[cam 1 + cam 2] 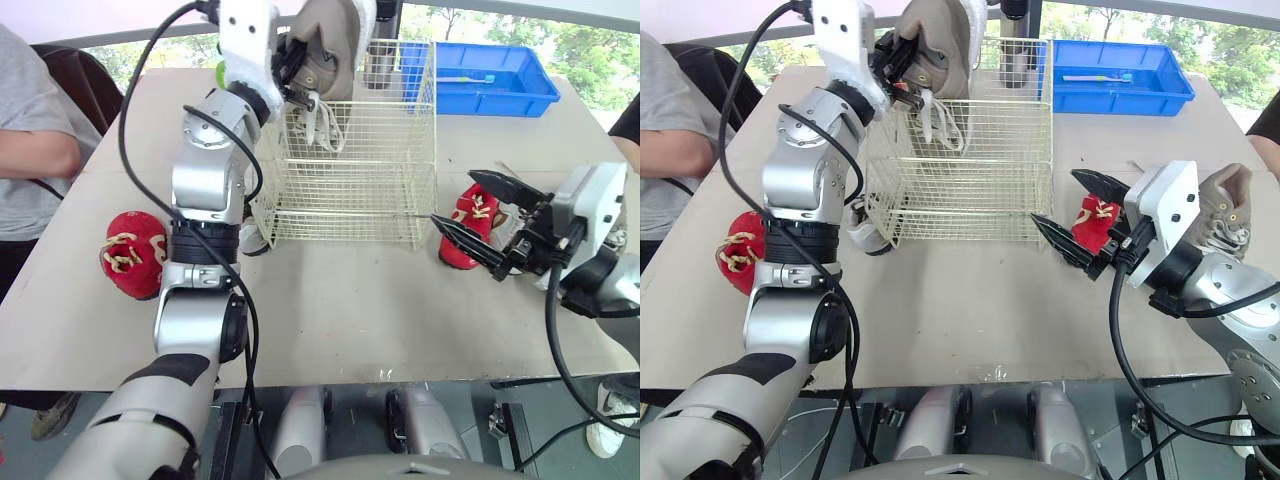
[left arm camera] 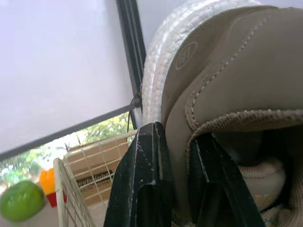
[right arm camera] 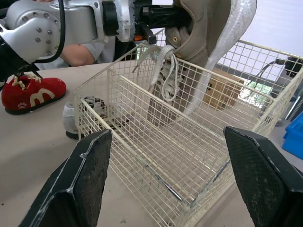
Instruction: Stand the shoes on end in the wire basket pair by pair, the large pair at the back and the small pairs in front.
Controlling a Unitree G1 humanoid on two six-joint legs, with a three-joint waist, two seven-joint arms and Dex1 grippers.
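My left gripper [image 1: 291, 76] is shut on the collar of a large beige shoe [image 1: 335, 45]. It holds the shoe toe-down over the back left of the wire basket [image 1: 350, 190], with the white laces [image 3: 163, 78] dangling inside. My right gripper [image 1: 456, 198] stands open at the basket's right side, with a small red shoe [image 1: 472, 212] just behind its fingers. A second small red shoe [image 1: 132, 252] lies on the table at the left. A second large beige shoe [image 1: 1225, 215] lies behind my right arm. A small white shoe [image 1: 252, 238] rests against the basket's left wall.
A blue bin [image 1: 500, 85] stands at the back right, behind the basket. A person in a grey shirt [image 1: 30, 120] sits at the table's left edge, and another person's arm shows at the right edge. Bare table [image 1: 350, 300] lies in front of the basket.
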